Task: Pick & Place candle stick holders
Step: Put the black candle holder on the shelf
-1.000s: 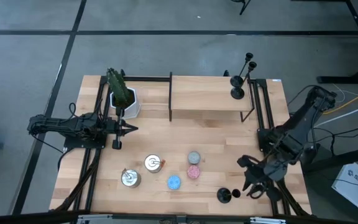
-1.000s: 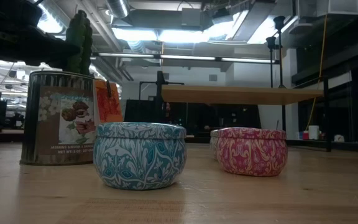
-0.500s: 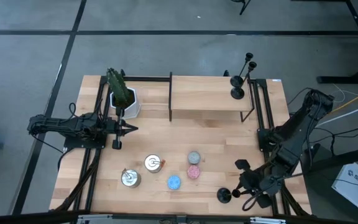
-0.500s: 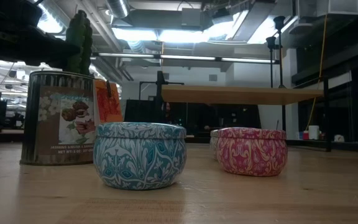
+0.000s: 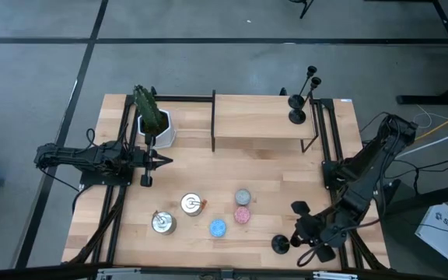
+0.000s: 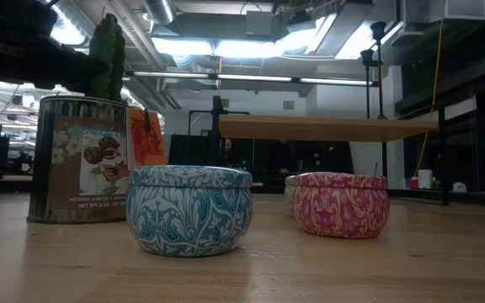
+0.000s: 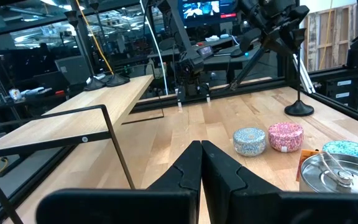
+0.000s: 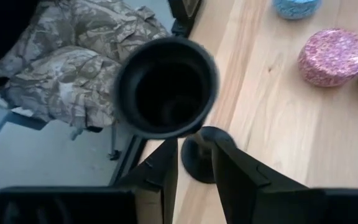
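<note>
One black candle stick holder [image 5: 281,244] stands upright on its round base near the table's near right corner. The right wrist view looks down past its cup top [image 8: 166,87] to its base [image 8: 194,163]. My right gripper [image 5: 302,233] is part shut; its fingers [image 8: 163,168] stand on either side of the thin stem [image 8: 197,138], and I see no touch. Two more holders [image 5: 296,109] stand on the raised shelf's far right end. My left gripper [image 5: 166,161] is shut and empty at the table's left, fingertips together [image 7: 201,152].
Two silver tins [image 5: 177,214] and grey, pink and blue candles [image 5: 242,215] sit at the near middle. A plant in a white pot [image 5: 152,120] stands far left beside the wooden shelf [image 5: 259,117]. The table's near edge is close to the holder.
My right gripper has moved down and slightly toward the table's left, closing in on the holder at the near right corner until its fingers stand around the stem. The holder has stayed in place and upright.
</note>
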Controlling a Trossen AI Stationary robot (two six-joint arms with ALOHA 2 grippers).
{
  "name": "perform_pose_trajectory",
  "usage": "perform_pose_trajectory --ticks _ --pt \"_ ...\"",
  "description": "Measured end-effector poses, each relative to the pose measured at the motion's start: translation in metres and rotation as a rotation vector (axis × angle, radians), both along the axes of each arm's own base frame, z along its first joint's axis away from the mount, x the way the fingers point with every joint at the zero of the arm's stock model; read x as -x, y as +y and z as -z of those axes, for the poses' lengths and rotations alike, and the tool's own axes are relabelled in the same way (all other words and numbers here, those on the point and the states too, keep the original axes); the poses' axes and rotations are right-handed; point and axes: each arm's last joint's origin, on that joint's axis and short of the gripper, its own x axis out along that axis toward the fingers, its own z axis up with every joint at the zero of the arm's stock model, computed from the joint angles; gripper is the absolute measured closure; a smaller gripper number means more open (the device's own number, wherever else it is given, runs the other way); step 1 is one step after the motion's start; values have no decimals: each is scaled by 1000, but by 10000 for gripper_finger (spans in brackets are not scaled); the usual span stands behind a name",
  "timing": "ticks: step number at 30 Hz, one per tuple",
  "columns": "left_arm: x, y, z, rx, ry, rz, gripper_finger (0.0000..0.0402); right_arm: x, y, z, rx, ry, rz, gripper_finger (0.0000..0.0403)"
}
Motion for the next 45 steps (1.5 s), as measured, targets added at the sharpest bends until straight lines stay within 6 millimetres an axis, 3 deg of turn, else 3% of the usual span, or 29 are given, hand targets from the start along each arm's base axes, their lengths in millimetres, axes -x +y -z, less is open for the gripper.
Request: perform_pose_trajectory --ticks 11,45 --pt "0 0 0 0 0 0 398 -3 2 3 19 -23 47 304" --pt "0 0 0 0 0 0 398 0 5 4 -56 75 -25 304"
